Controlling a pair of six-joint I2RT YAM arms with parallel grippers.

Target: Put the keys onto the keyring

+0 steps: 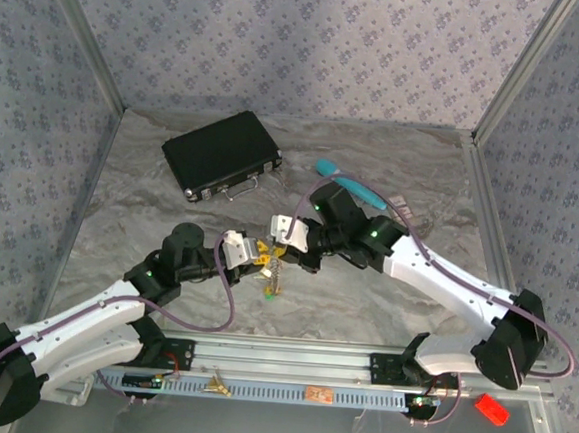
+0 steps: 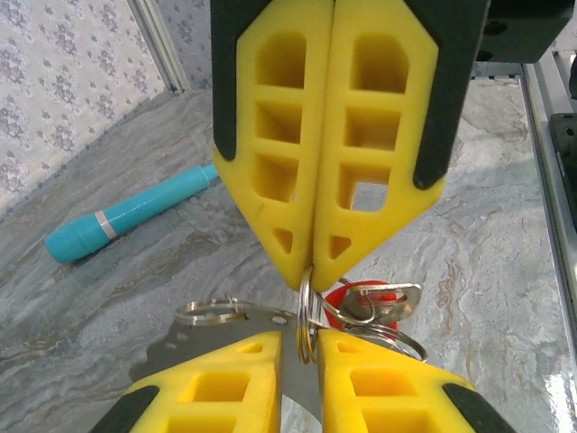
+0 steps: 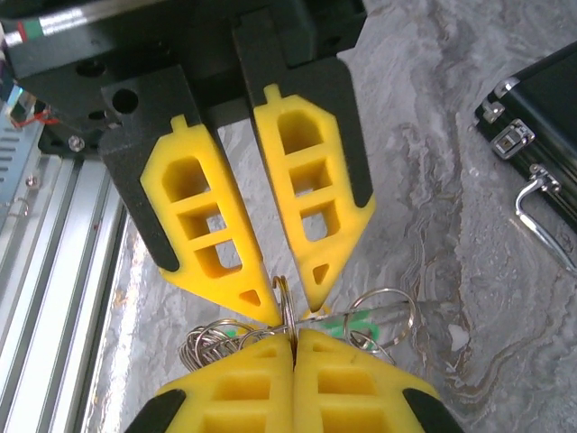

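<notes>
Pads on your right gripper [image 3: 293, 336] are pressed flat together, and they pinch the thin silver wire keyring [image 2: 305, 311], whose loop stands on edge out of the seam between them. Your left gripper [image 3: 290, 302] faces it nose to nose, jaws slightly parted, and the loop's rim sits in that narrow gap; you cannot tell whether either yellow finger touches it. Just beside the tips, a tiny metal key with a red plastic head [image 2: 374, 302] hangs among further wire loops, and a small green-headed key [image 3: 347, 325] lies against them on the other side. From above, a short silver link chain [image 1: 275, 276] dangles below the meeting point, over the marbled grey table [image 1: 150, 206].

Your left arm reaches from the near left corner, elbow bent, forearm running right. Your right arm stretches from the near right corner, up and leftward, wrist turned to face the left one. Both grippers meet near the table's middle. Farther back lie a teal pen-shaped tool [image 1: 350, 186] and a black rectangular case with metal latches [image 1: 222, 154].
</notes>
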